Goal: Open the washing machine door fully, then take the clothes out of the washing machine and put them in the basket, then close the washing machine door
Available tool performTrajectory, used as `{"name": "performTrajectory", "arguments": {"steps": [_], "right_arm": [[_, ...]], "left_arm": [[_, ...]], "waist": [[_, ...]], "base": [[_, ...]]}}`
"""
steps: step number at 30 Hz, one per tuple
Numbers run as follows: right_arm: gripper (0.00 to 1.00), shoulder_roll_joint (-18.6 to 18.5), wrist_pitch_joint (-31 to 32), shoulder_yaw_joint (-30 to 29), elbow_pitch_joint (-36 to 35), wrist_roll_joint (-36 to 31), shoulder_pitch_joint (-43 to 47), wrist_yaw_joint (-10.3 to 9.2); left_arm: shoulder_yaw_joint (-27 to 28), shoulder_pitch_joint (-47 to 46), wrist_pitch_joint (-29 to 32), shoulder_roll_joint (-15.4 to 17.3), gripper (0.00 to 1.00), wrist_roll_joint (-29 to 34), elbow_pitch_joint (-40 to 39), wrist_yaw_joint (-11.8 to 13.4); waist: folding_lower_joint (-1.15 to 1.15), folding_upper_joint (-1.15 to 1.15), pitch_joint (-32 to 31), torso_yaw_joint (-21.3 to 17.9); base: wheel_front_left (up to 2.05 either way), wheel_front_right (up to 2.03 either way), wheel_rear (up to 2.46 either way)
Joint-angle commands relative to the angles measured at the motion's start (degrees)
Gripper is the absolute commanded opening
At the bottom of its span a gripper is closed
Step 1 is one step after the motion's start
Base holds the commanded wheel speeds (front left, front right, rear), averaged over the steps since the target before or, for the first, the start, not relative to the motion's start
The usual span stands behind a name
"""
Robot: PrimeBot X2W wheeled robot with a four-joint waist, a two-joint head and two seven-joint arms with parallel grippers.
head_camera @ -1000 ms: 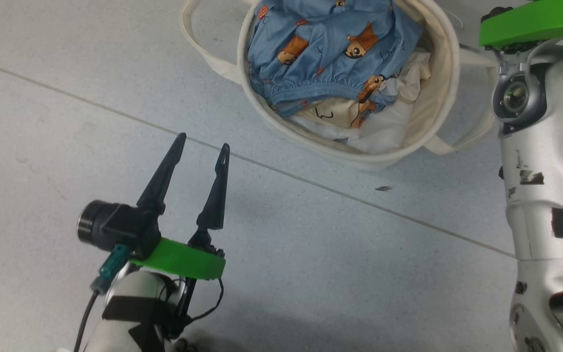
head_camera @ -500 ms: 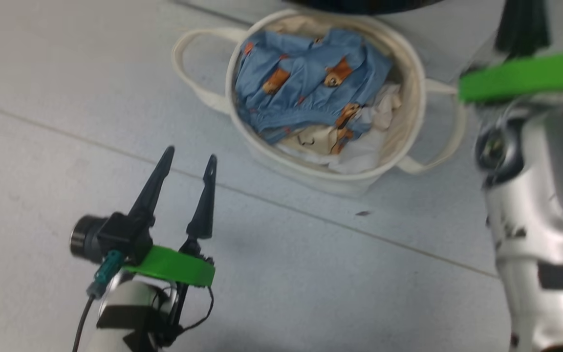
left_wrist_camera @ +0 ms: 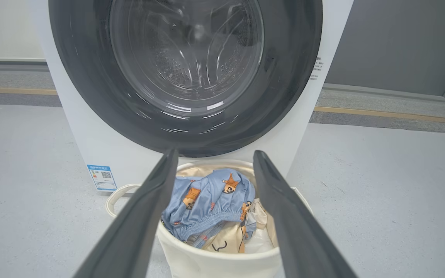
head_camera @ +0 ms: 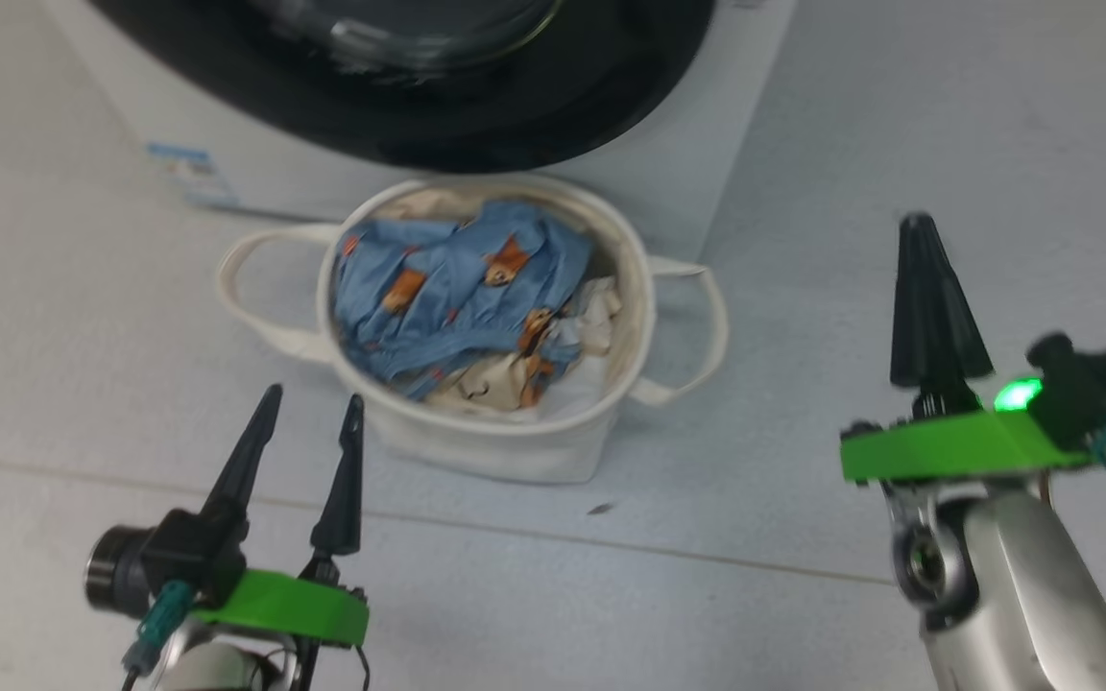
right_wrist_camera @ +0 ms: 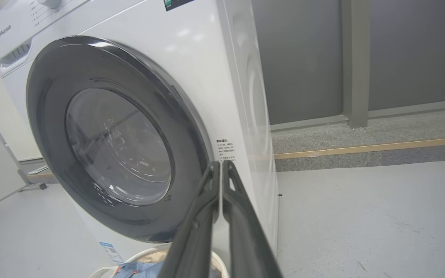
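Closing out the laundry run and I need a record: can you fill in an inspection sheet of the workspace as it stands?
Surface: grey floor with a seam line.
Job's things: washing machine door looks shut on the white washing machine; clothes lie in the basket in front of it.
Clutter: small dark speck beside the basket.
Grippers: left tool open, right tool shut; both empty and apart from the basket.
Cables: teal-plugged lead at the left wrist.
Surroundings: dark grey wall behind.
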Motion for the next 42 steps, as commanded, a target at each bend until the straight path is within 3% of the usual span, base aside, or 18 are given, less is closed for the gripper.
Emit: {"name": "performTrajectory", "arguments": {"steps": [1, 13, 42], "right_arm": [[1.00, 0.93, -0.26, 0.12, -3.36, -0.33, 2.56, -0.01], [1.00, 0.93, -0.26, -3.46, -4.19, -0.24, 14.20, -0.01], [1.00, 0.93, -0.26, -5.44, -2.22, -3.17, 17.62, -0.01]], "left_arm": [[2.84, 0.91, -0.69, 1.30, 1.00, -0.08, -2.78, -0.23], [5.44, 5.95, -0.69, 1.47, 1.00, 0.08, -6.13, -1.40], [4.00, 10.56, -0.69, 0.60, 1.00, -0.37, -4.69, -2.30]], "waist": [[0.00, 0.00, -4.24, -4.39], [0.00, 0.00, -7.98, -8.61], [0.00, 0.00, -14.32, -7.06]], "base": [[0.00, 0.00, 0.00], [0.00, 0.00, 0.00], [0.00, 0.00, 0.00]]}}
